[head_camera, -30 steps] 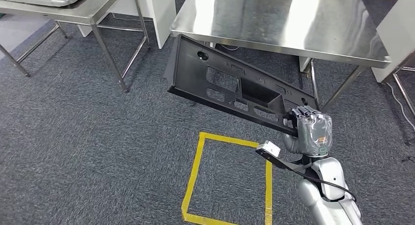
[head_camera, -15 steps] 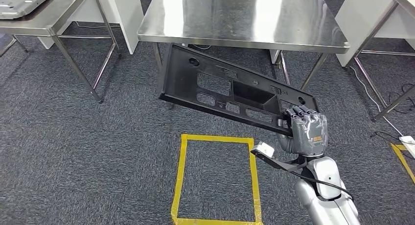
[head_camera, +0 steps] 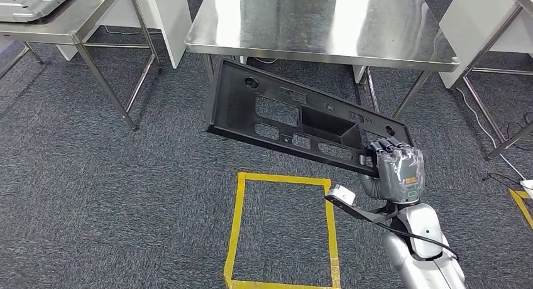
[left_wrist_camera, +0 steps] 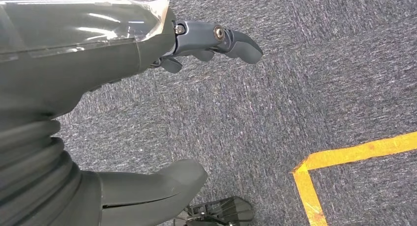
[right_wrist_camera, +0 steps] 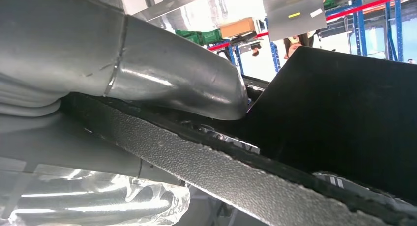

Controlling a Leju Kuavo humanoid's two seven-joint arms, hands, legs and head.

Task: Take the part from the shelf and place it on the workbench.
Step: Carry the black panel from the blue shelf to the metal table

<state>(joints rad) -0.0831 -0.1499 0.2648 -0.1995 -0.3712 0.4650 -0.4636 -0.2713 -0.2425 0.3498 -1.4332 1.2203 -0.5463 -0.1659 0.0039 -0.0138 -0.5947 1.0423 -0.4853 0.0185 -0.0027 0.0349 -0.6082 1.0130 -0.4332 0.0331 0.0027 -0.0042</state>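
Black plastic part [head_camera: 295,119], long and flat with cut-outs, gripped at its near end by the right hand [head_camera: 397,169], fingers wrapped over the edge. Held tilted in the air above grey carpet [head_camera: 126,195], just short of the steel bench [head_camera: 327,25]. Left hand [left_wrist_camera: 147,88] empty, fingers apart, hanging over carpet near yellow floor tape [left_wrist_camera: 354,150].

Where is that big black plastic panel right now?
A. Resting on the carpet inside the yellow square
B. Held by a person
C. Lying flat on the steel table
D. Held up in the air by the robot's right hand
D: the right robot hand grips one end of the black panel, which hangs tilted above the carpet, in front of the steel table.
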